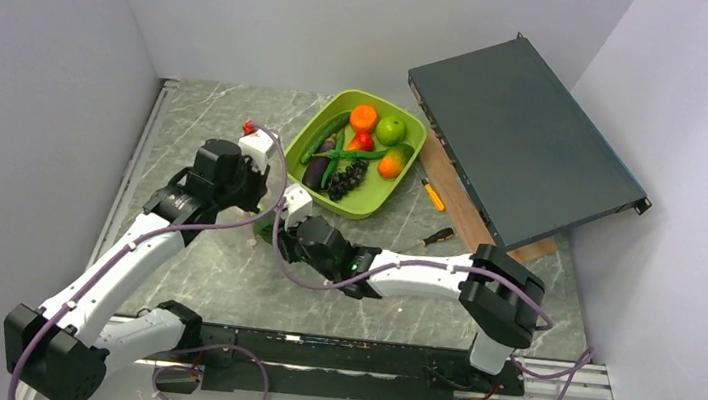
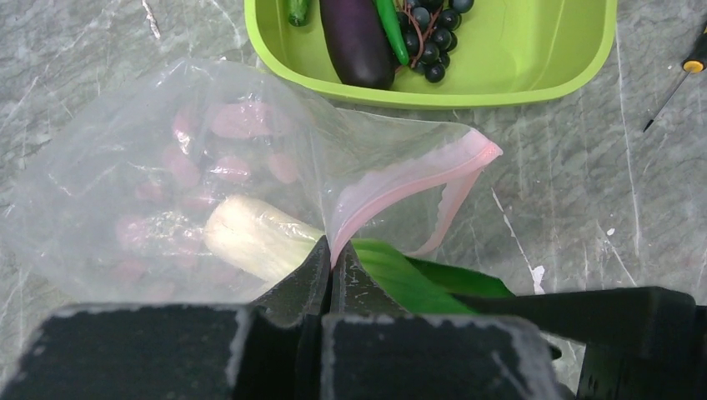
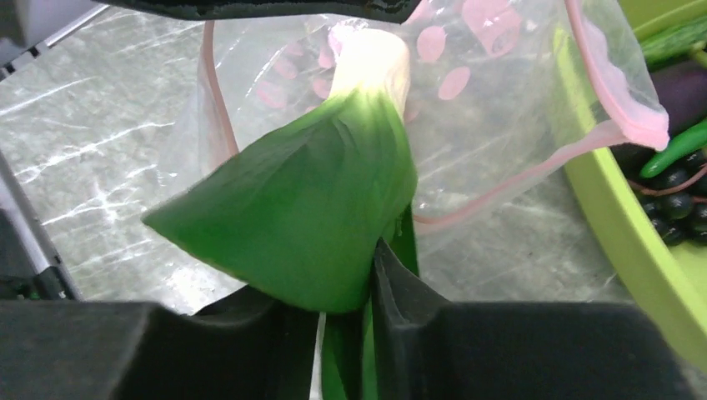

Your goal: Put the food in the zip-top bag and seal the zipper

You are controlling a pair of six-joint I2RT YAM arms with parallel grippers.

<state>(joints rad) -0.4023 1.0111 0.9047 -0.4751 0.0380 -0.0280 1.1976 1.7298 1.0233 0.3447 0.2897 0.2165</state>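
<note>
The clear zip-top bag hangs over the marble table beside the lime tray. My left gripper is shut on the bag's mouth edge at the pink zipper, holding the mouth up. My right gripper is shut on the green leaves of the leek. The leek's white end is inside the bag. The tray still holds the eggplant, grapes, orange, green apple, red pepper and cucumber.
A dark flat box leans on a wooden board at the back right. An orange-handled and a black-handled screwdriver lie between the tray and the board. Grey walls close in the table on both sides.
</note>
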